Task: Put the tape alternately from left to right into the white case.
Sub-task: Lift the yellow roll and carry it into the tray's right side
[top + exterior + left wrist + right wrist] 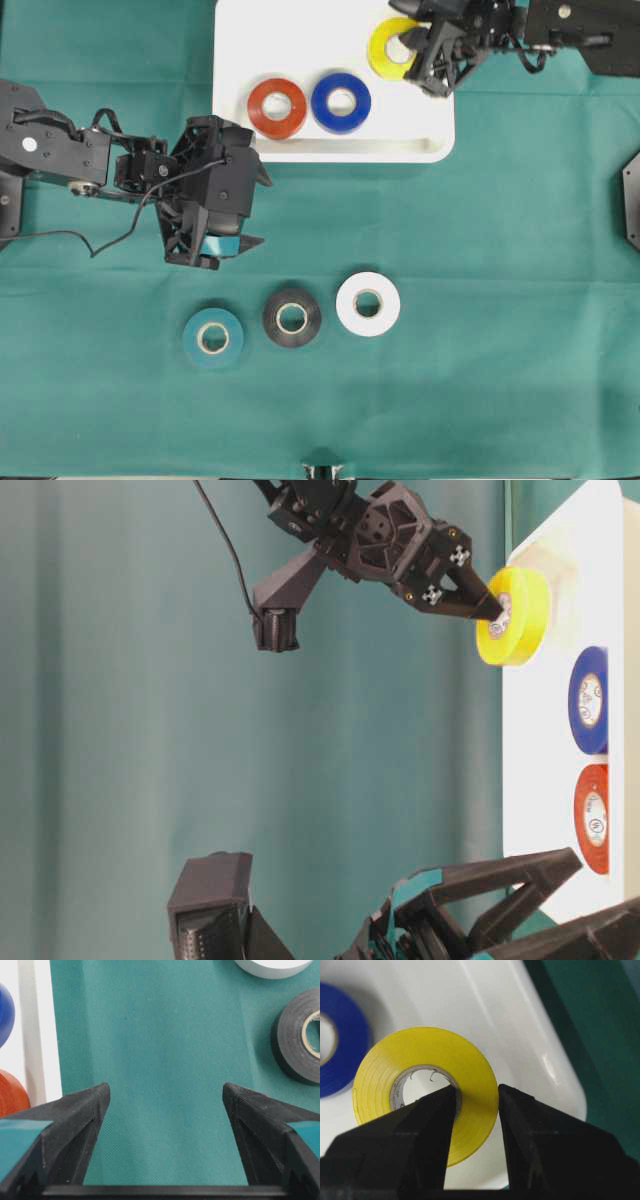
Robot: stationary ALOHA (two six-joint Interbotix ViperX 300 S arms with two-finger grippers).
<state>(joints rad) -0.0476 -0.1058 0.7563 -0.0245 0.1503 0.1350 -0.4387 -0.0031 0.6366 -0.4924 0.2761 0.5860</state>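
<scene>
We hold the yellow roll [425, 1090] in the right tool [477, 1105], which pinches the roll's wall, one jaw inside the core and one outside. The roll hangs above the white case [330, 40], right of the blue roll [341, 102] and orange-red roll [277, 108]. To place it well, we lower it flat beside the blue roll before releasing. In the table-level view it looks slightly tilted; its core axis points roughly down at the case floor. The left tool [165, 1105] stands spread and empty over the worktop [500, 300], near the teal [213, 338], black [292, 318] and white [368, 303] rolls.
</scene>
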